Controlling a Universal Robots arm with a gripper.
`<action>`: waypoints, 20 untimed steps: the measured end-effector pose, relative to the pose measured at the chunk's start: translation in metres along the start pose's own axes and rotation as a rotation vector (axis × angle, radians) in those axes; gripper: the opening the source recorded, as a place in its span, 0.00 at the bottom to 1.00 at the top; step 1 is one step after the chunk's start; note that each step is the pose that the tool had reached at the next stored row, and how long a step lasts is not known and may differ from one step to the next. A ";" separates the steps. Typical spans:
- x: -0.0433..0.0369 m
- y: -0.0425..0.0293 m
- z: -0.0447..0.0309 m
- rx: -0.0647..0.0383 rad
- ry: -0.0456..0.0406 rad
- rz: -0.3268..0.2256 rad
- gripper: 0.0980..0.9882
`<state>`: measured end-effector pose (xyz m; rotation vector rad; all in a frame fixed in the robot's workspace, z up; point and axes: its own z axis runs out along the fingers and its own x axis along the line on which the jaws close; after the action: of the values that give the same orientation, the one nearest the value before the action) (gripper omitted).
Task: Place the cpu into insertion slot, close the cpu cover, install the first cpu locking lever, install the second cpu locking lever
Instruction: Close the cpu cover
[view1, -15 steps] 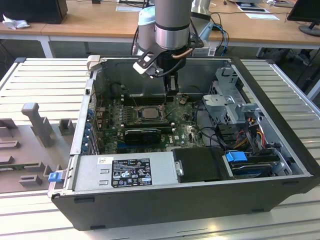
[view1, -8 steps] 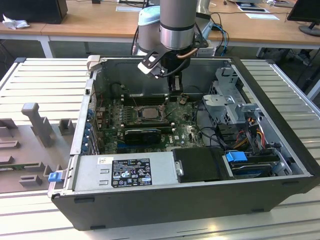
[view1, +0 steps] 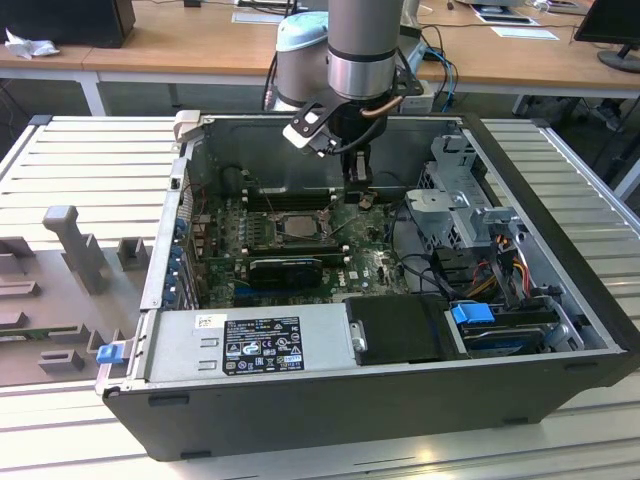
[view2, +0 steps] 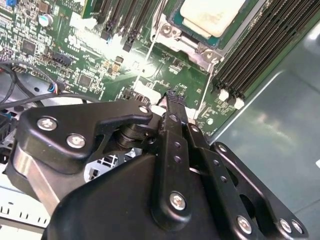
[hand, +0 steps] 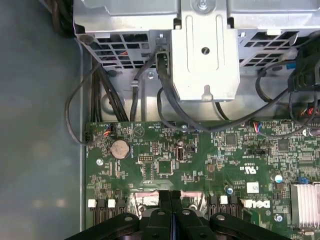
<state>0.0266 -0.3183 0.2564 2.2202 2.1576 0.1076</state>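
Pale cpu (view2: 210, 15) in second wrist view; coin batt. (hand: 119, 148) in first wrist view.

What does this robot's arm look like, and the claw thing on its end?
The arm is a thick silver-grey tube with a black band and a pale blue cap on its joint. A brownish cable loops at the wrist, beside a small white block. The gripper is matte black: flat linked bars joined by shiny silver screws, narrowing to two slim fingers.
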 end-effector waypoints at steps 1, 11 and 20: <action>0.0000 0.0008 0.0000 0.000 -0.0001 0.000 0.01; 0.0004 0.0123 -0.0022 0.000 0.0003 0.000 0.01; 0.0006 0.0254 0.0047 0.007 0.0013 0.000 0.01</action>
<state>0.0524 -0.3183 0.2537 2.2250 2.1618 0.1013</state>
